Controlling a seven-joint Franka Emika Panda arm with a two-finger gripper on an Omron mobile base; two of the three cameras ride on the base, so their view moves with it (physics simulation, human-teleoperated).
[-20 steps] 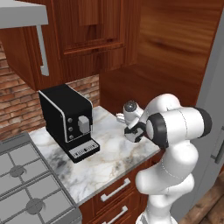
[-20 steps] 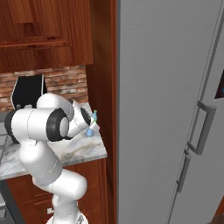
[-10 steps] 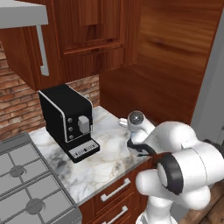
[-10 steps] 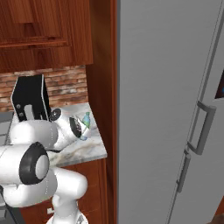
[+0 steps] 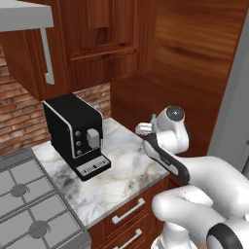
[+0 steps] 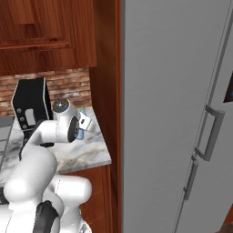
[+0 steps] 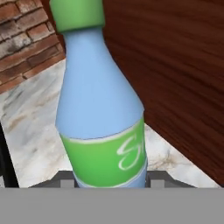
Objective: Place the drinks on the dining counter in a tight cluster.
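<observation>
One of the drinks, a small blue bottle (image 7: 100, 109) with a green cap and green label, stands upright between my fingers (image 7: 65, 180). My gripper (image 7: 109, 177) is shut on its lower body. From the left base view, the gripper (image 5: 146, 129) hangs over the back right corner of a small marble worktop (image 5: 116, 180), and the bottle's green cap (image 5: 153, 117) peeks out behind it. In the right base view the blue bottle (image 6: 80, 134) shows under the gripper (image 6: 85, 123). Whether the bottle's base touches the marble is hidden. The dining counter is out of view.
A black coffee machine (image 5: 73, 133) stands at the worktop's back left, beside a gas stove (image 5: 29, 209). A wooden side panel (image 5: 194, 73) rises close to the right of the bottle, with a grey fridge (image 6: 182, 113) beyond. Wood cabinets (image 5: 97, 39) hang overhead.
My arm's elbow and upper links have swung down and forward, while the gripper with the bottle has shifted a little along the worktop's back corner. The grip has stayed the same.
</observation>
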